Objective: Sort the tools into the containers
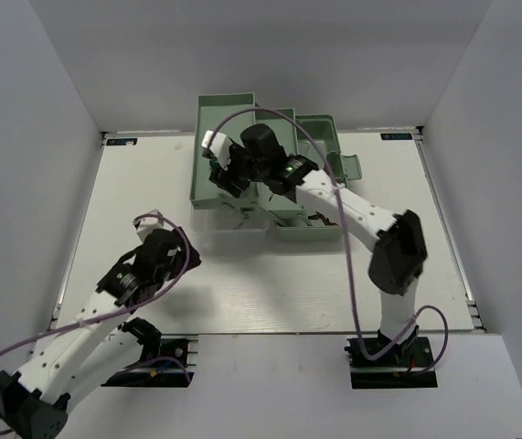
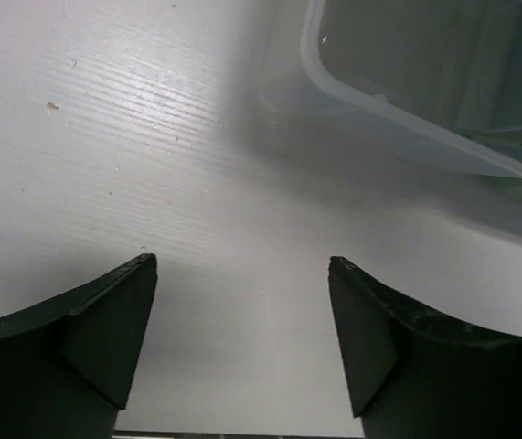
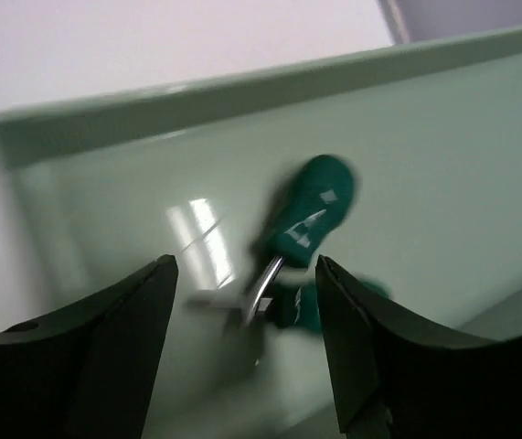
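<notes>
The pale mint-green toolbox (image 1: 213, 119) stands open at the back of the table, trays folded out. My right gripper (image 1: 222, 174) hangs over its left tray, open and holding nothing. In the right wrist view the gripper (image 3: 247, 274) is just above the tray floor (image 3: 443, 137). A green-handled screwdriver (image 3: 311, 215) lies below between the fingers, blurred, crossing a second green-handled one (image 3: 308, 309). My left gripper (image 1: 174, 240) is open and empty over bare table, front left of the toolbox. The left wrist view shows it (image 2: 242, 265) with the translucent bin's rim (image 2: 398, 119) ahead to the right.
The toolbox's base and right tray (image 1: 320, 183) hold a few small dark tools, partly hidden by my right arm. White walls enclose the table on the left, back and right. Purple cables loop from both arms.
</notes>
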